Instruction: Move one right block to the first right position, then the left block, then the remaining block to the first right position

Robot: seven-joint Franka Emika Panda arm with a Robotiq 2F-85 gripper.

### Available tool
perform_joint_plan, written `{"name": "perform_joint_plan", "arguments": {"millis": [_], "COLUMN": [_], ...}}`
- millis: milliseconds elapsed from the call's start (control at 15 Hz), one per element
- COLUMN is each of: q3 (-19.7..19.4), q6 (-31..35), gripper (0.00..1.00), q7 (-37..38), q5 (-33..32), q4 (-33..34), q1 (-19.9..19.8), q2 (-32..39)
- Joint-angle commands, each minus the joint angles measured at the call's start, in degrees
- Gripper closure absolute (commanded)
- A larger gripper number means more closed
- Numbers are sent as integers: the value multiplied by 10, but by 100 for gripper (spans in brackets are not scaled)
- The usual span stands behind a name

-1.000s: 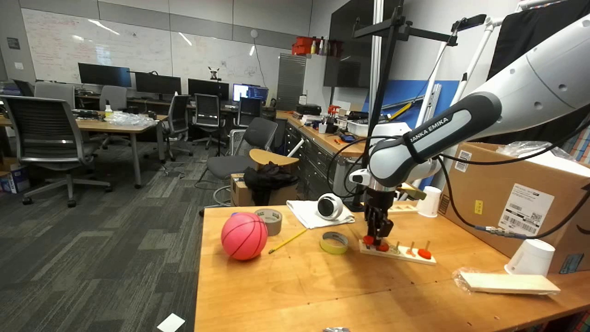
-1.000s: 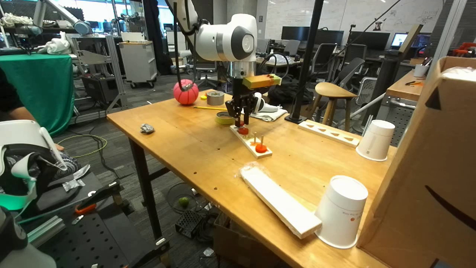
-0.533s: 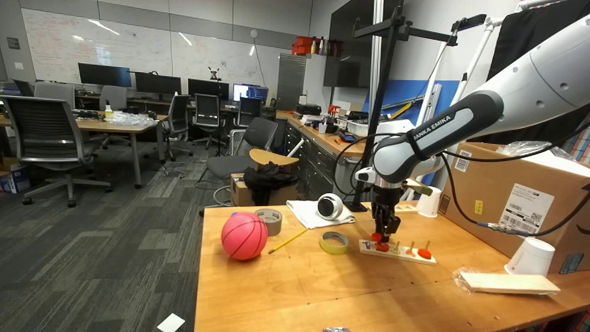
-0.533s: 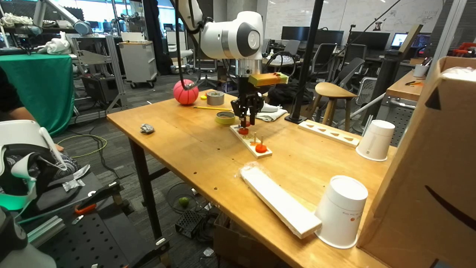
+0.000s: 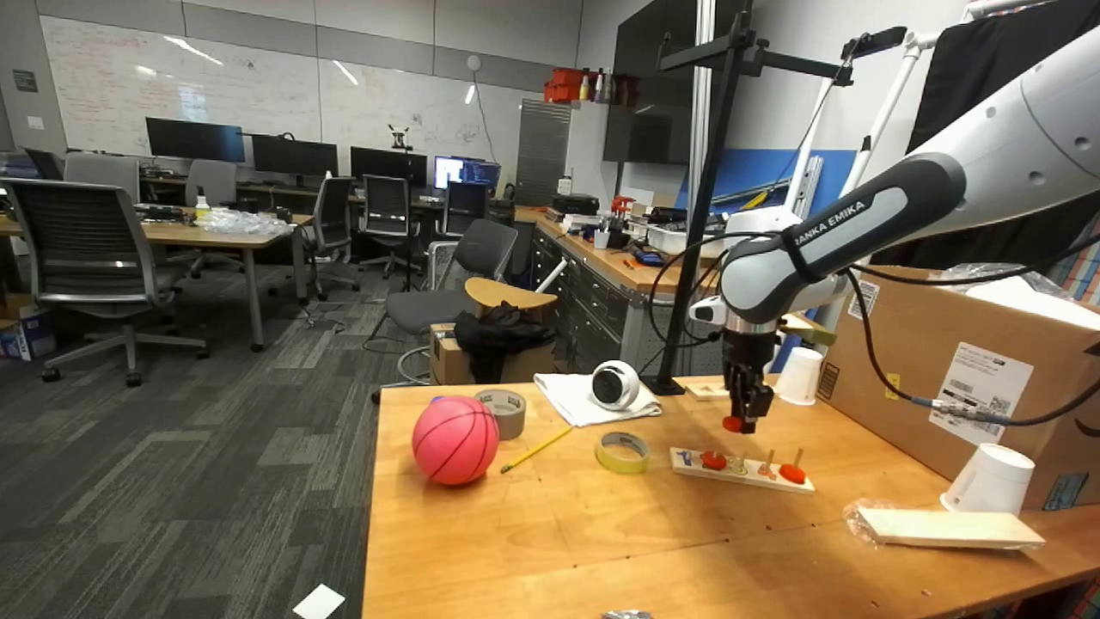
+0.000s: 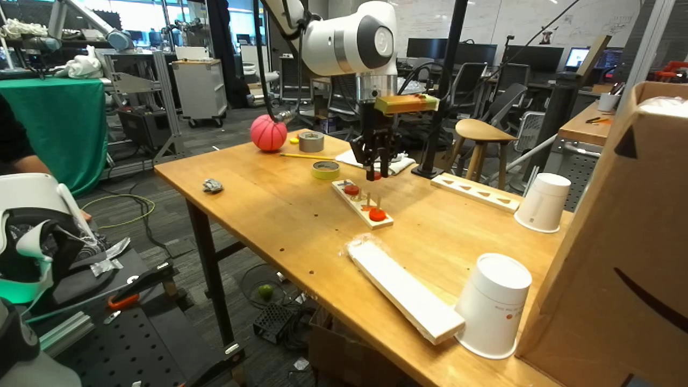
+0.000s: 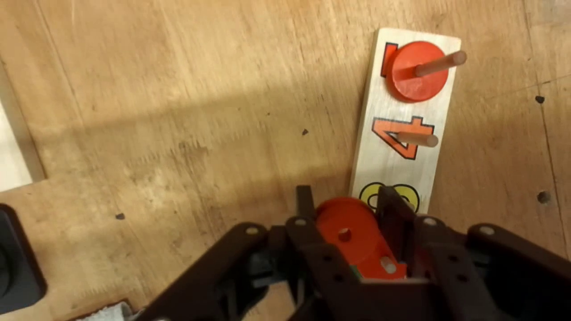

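Observation:
My gripper is shut on a round red block, whose centre hole shows in the wrist view. In both exterior views this block hangs in the air, above and behind the wooden peg board. A red block sits around the peg at the board's end by the red number. Towards the opposite end lies another red block, partly hidden under the held one in the wrist view. Between these two, the peg by the orange 4 carries no block. The blue-marked end shows no block either.
A yellow tape roll, a pencil and a pink ball lie beyond the blue-marked end. Past the other end are a wrapped plank, a white cup and a cardboard box. A black pole rises behind.
My gripper has lifted the red block up from the board's blue-marked end. Holding it throughout, it has moved up and to the right in both exterior views. The other red blocks have not moved.

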Motion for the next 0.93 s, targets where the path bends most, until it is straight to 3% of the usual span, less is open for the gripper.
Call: {"name": "perform_joint_plan", "arguments": {"millis": [0,867], "q3": [-8,-18], "q6": [-13,-25], "gripper": [75,75], "q7": [34,112], "q5": [-16,-9], "q4": [-18,-115], "q1": [-3,-31], "q2": [-41,-106]}}
